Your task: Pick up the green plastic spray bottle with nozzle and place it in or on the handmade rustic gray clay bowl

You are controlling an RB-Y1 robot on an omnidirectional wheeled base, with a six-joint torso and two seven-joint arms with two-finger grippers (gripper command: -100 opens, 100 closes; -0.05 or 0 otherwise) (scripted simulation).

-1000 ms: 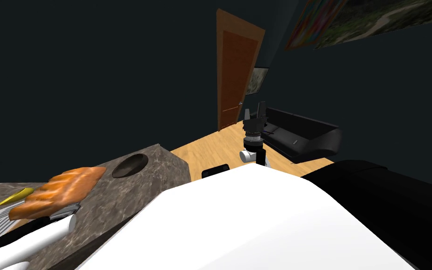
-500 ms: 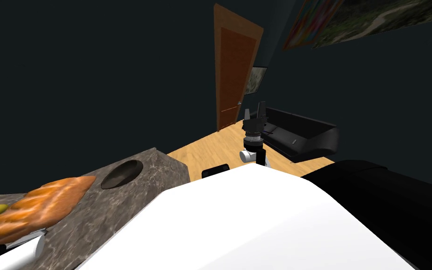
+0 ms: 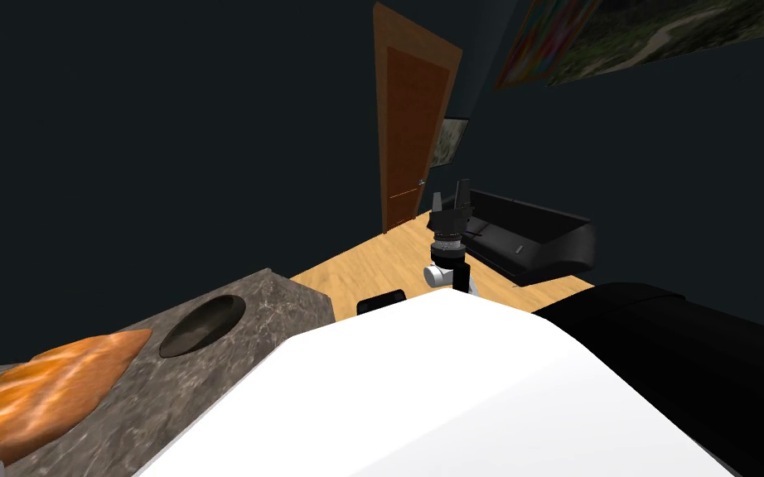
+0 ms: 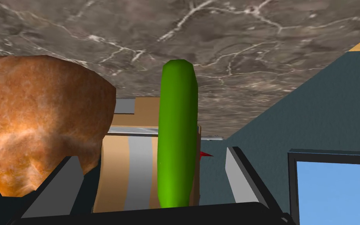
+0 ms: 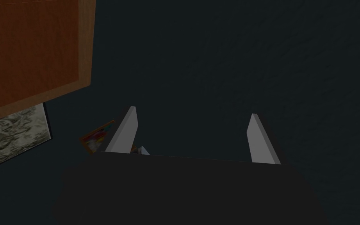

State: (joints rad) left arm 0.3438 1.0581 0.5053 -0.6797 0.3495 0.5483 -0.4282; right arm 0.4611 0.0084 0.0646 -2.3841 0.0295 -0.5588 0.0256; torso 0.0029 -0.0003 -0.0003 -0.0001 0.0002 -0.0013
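Nearby, green bottle (image 4: 177, 133) at left gripper (image 4: 152, 153)

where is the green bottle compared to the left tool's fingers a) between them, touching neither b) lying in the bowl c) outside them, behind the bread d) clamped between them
a: the green bottle stands in the gap of the open left tool, with space to both fingers.

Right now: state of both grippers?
Left gripper: open, bottle between its fingers, not gripped.
Right gripper: open, empty.
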